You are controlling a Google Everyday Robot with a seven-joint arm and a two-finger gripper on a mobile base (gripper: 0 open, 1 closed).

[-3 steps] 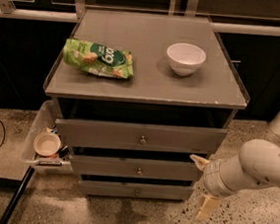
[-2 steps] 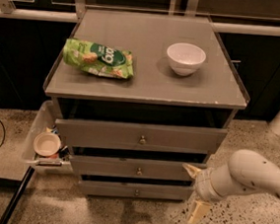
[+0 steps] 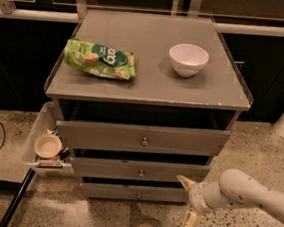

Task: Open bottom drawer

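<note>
My gripper (image 3: pixel 187 202) hangs empty at three o'clock of the bottom drawer (image 3: pixel 109 191), the lowest front, fingers spread wide so that, I judge, they can straddle its knob (image 3: pixel 138 195).

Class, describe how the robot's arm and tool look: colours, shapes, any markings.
The arm is a smooth, rounded, off-white tube with a few small dark specks on it. The tool, low at the right end of the bottom drawer, has two tapered, pale yellow fingers. No cables, labels or printed markings show.
</note>
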